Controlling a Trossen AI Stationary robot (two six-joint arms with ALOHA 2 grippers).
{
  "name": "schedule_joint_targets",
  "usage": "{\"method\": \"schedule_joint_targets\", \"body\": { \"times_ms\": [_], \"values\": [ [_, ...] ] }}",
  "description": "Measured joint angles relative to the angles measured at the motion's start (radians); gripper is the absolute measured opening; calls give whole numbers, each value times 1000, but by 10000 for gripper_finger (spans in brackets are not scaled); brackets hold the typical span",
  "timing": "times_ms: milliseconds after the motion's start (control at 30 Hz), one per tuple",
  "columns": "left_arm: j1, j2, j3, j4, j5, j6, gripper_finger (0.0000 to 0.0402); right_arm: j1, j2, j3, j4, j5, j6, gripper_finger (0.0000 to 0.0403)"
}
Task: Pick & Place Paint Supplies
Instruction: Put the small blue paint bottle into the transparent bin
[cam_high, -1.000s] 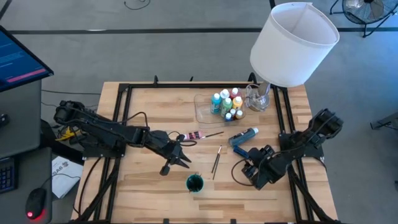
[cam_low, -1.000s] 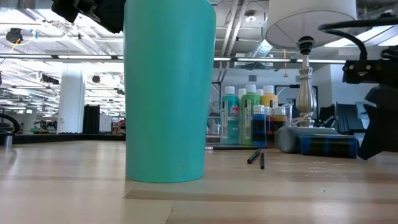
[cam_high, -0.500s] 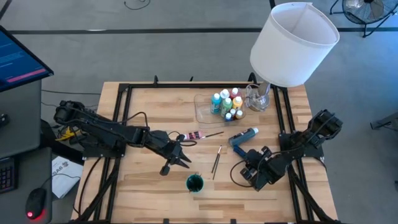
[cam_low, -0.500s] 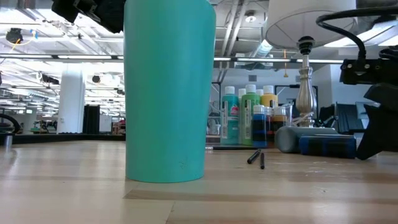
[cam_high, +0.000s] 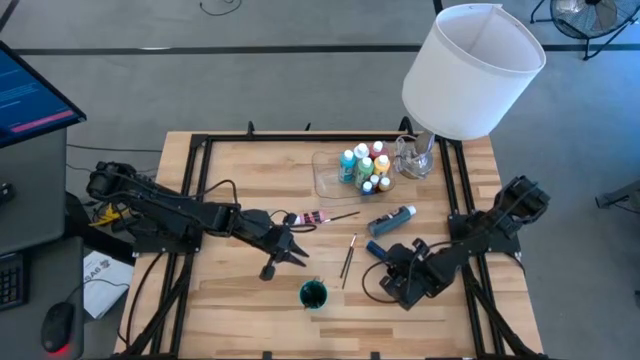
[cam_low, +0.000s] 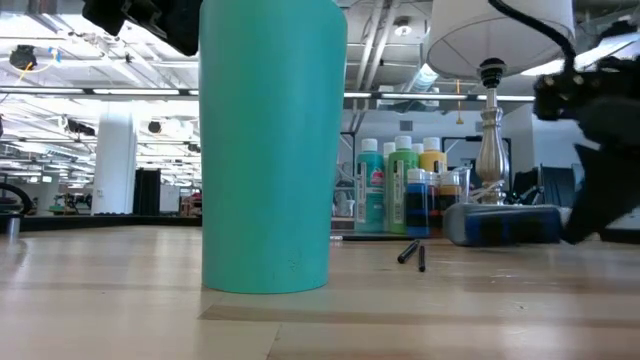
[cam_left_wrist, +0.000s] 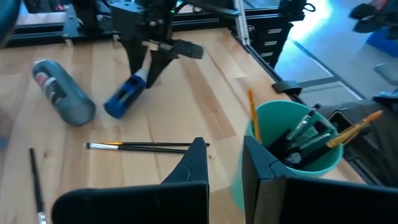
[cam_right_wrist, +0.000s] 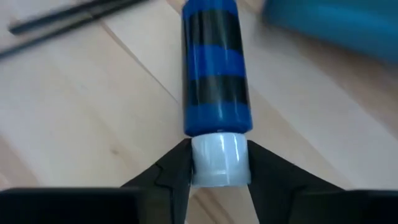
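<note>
Grabbing the blue bottle
My right gripper (cam_right_wrist: 217, 163) is clamping the blue bottle (cam_right_wrist: 216, 74) by its cap; brushes (cam_high: 348, 258) are waiting

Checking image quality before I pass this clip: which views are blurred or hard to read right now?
Low view: the tall teal cup fills the foreground, and the right gripper is motion-smeared at the edge. Right wrist view: the blue paint bottle with a white cap is fairly clear, the corners soft. Left wrist view: soft at the edges, with blue glare on the floor. High view: evenly lit, sharp.
</note>
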Motion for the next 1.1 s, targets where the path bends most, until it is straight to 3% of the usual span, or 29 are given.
{"method": "schedule_joint_targets", "body": {
  "times_ms": [300,467,767,900,1100],
  "values": [
    [2,0,0,0,-31,48,1,-67,0,148,-96,-7,-119,107],
    [2,0,0,-2,-115,65,1,-102,0,259,-160,-7,-194,107],
    [0,0,-20,-10,-186,261,5,-161,0,408,-172,-4,-334,108],
    [0,0,-34,-10,-233,348,30,-191,0,447,-177,-4,-397,107],
    [0,0,-34,22,-386,476,101,-246,-1,487,-177,-4,-468,110]
  ]
}}
